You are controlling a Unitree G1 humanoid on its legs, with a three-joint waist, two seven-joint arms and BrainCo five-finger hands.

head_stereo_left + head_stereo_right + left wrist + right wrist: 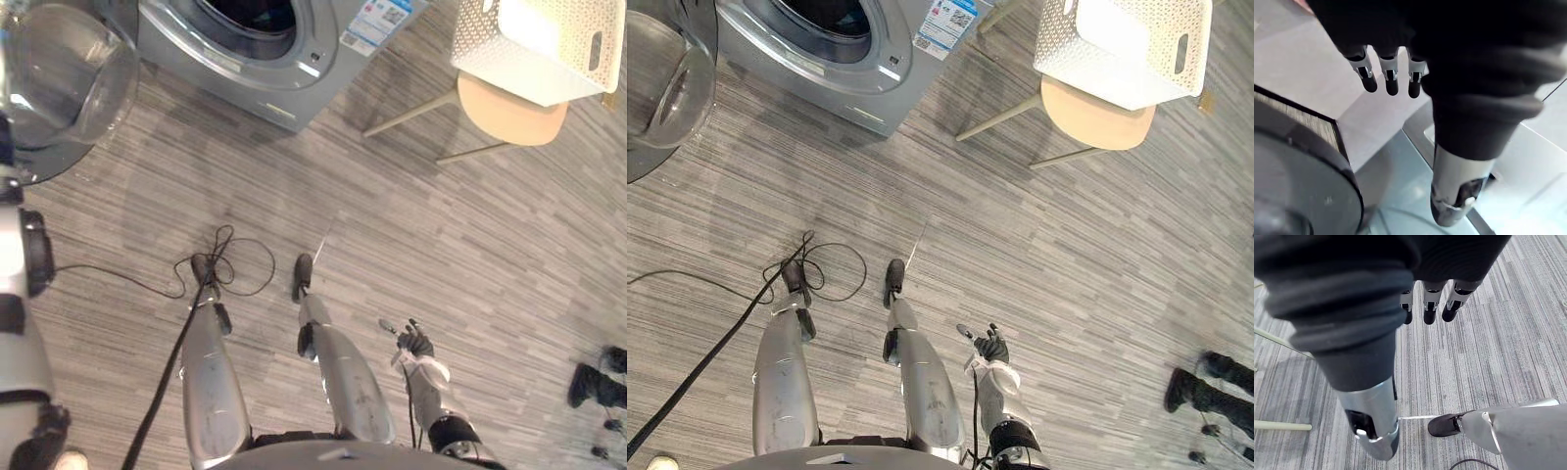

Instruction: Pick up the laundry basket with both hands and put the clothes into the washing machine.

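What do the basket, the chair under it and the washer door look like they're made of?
Laundry basket: probably white matte plastic, walls perforated with small holes.
Chair: pale, smooth wood-look seat; thin light legs, material unclear.
Washing machine door: clear domed glass or plastic in a grey ring, see-through with reflections.

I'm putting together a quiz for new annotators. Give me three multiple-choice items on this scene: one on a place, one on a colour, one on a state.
1. Where does the laundry basket stand?
A. on the floor
B. on the stool
C. inside the washer drum

2. What colour is the washing machine?
A. grey
B. red
C. black

3. How is the machine's door?
A. shut
B. swung open
C. covered with a towel

Answers: 1 B, the white basket rests on the stool's wooden seat. 2 A, its front panel is silver-grey. 3 B, the glass door hangs aside from the dark drum opening.
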